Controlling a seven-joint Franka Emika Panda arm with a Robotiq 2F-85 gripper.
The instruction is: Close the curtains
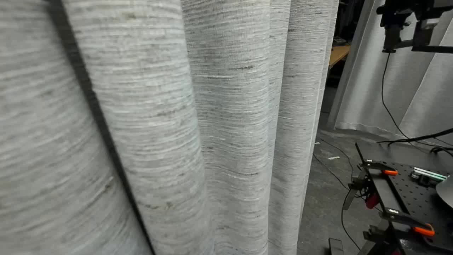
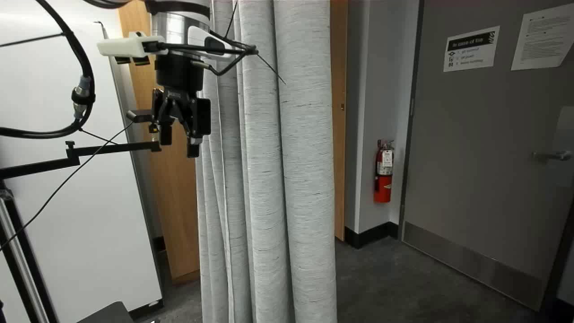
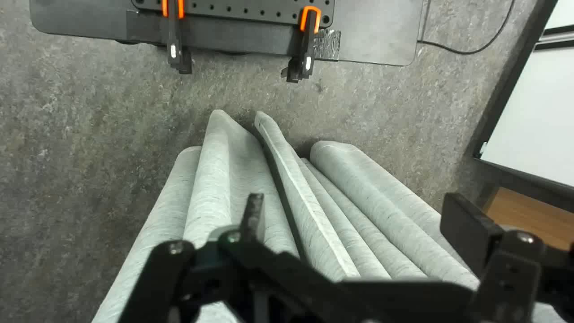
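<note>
The light grey curtain (image 1: 233,106) hangs in deep vertical folds and fills most of an exterior view. It shows as a gathered bunch (image 2: 300,157) in an exterior view. My gripper (image 2: 179,142) points down at the left edge of that bunch, with its fingers apart and nothing between them. In the wrist view the curtain folds (image 3: 358,197) run down to the floor, seen through the gap between the open fingers (image 3: 356,220). I cannot tell whether a finger touches the fabric. A further grey curtain section (image 1: 385,99) hangs beyond a dark gap.
A black table with a perforated plate (image 1: 407,187) and orange-tipped clamps stands beside the curtain; it also shows in the wrist view (image 3: 233,33). A whiteboard (image 2: 67,215), wooden panel (image 2: 175,202), fire extinguisher (image 2: 383,179) and grey door (image 2: 475,157) stand around. Cables (image 1: 385,95) hang near the arm.
</note>
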